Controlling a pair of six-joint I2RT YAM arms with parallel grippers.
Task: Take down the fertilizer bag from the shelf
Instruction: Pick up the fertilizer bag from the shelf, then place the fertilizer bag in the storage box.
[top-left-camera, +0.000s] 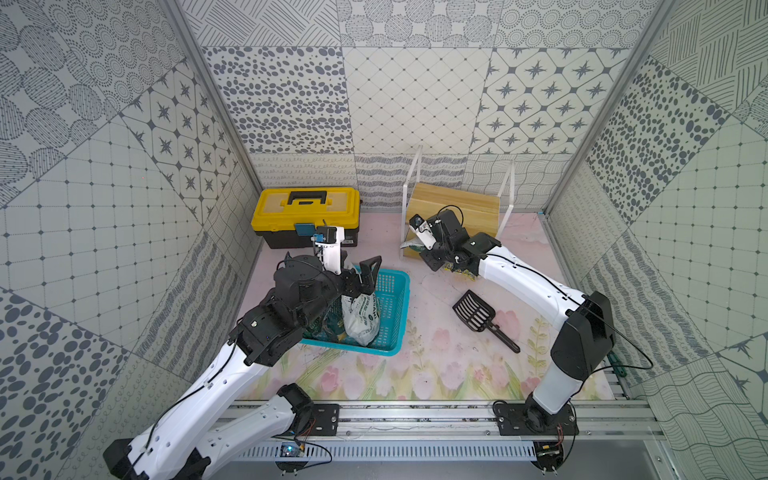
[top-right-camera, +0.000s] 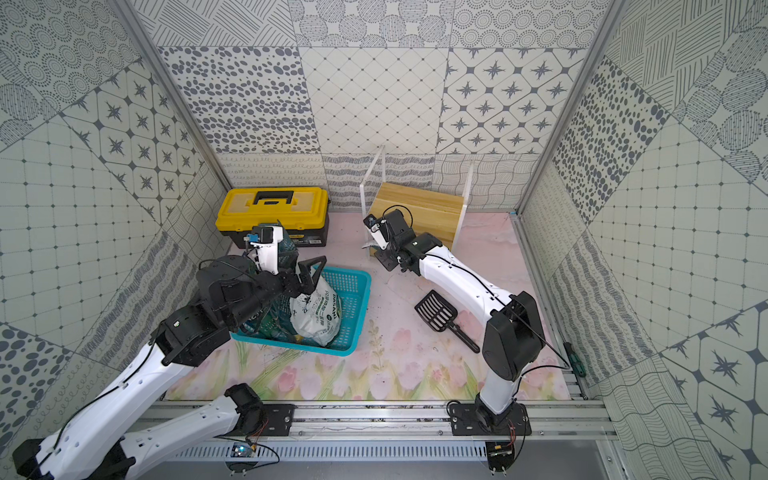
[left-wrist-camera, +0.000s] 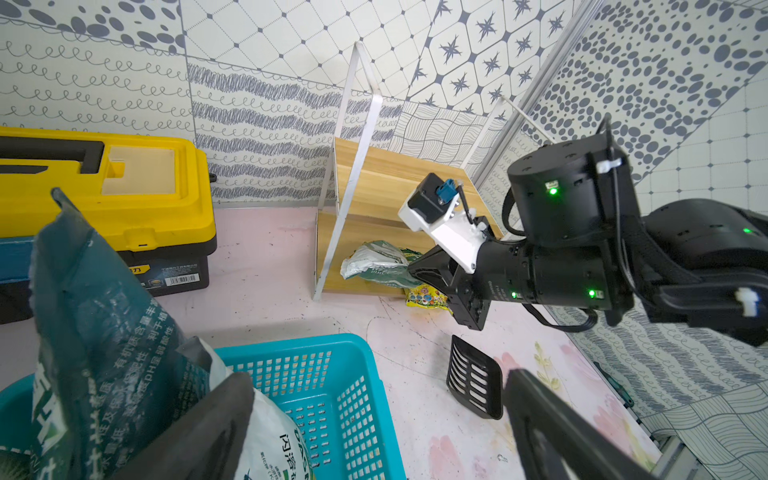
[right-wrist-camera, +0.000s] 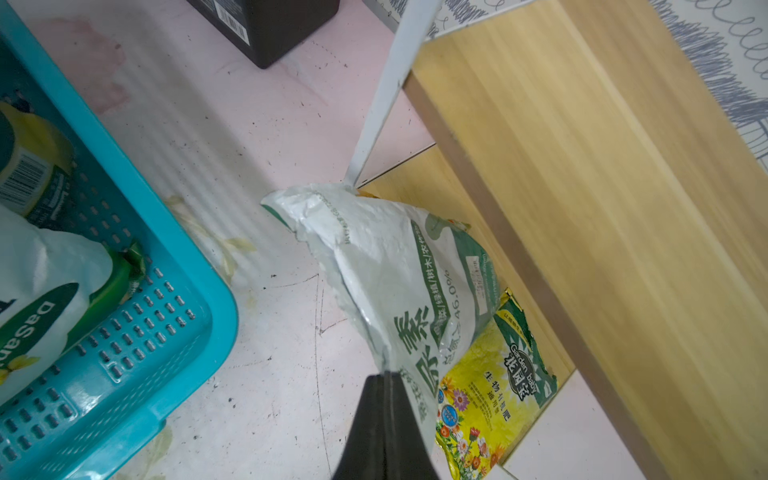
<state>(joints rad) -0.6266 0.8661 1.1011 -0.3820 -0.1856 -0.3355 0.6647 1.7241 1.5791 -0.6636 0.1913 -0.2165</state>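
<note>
Two white robot arms are seen from above, reaching over a pink, flower-printed counter (top-left-camera: 415, 374) inside a tiled cell. The right pincer (right-wrist-camera: 388, 376) is clamped shut on the near edge of a white-and-green fertilizer bag (right-wrist-camera: 399, 266), with only a thin fold of film caught between its black jaws. An edge pinch is probably used because the bag is slack and too broad to be spanned.

Beyond this pincer the bag is drawn up into a tent shape. Its far corner lies against the foot of the white metal frame of the shelf (right-wrist-camera: 582, 166). The bag is located at the open front corner of the lower wooden board and partly overhangs the counter. How much of its weight is carried by the board cannot be told, since its underside is hidden. Just beside the pincer, partly tucked under the held bag, a yellow flower-printed packet (right-wrist-camera: 486, 399) is seen at the board's front edge.

The left pincer (left-wrist-camera: 378, 382) is held wide apart with nothing gripped. Directly beneath it is a teal mesh basket (top-left-camera: 361, 349), in which a dark green bag (left-wrist-camera: 104, 311) and a white bag (top-left-camera: 361, 320) are stood upright. This arm is judged to be kept there so that the way out from the shelf is left free. A yellow-and-black toolbox (top-left-camera: 305, 208) is set beyond the left pincer. A black slotted scoop (top-left-camera: 473, 311) is laid on the counter, well apart from both pincers.
</note>
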